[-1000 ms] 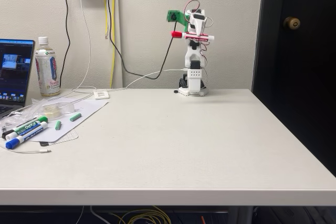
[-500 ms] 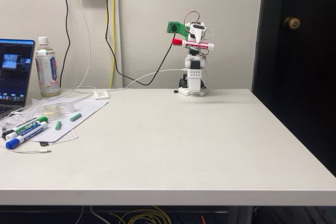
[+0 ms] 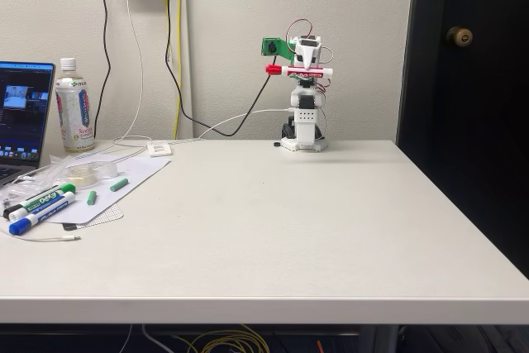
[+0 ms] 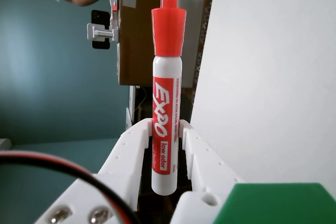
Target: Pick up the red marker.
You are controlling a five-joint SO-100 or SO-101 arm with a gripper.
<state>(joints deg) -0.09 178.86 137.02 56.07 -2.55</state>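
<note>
My white gripper [image 4: 167, 129] holds the red marker [image 4: 167, 103]: white barrel, red cap, red label. Far left on the table [image 3: 273, 229], a green-capped marker [image 3: 45, 199] and a blue-capped marker [image 3: 37, 215]

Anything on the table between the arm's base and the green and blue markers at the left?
Fixed view: mostly bare table from arm base to green-capped marker and blue-capped marker; near the markers, two small green pieces on white sheet.

Red marker [image 3: 298, 70] [image 4: 166, 98], cap on, held level high above the table.

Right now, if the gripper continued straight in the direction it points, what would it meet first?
Nothing near, it seems. The gripper, shut on the red marker, points into open room toward a distant brown box; depth is unclear.
</note>
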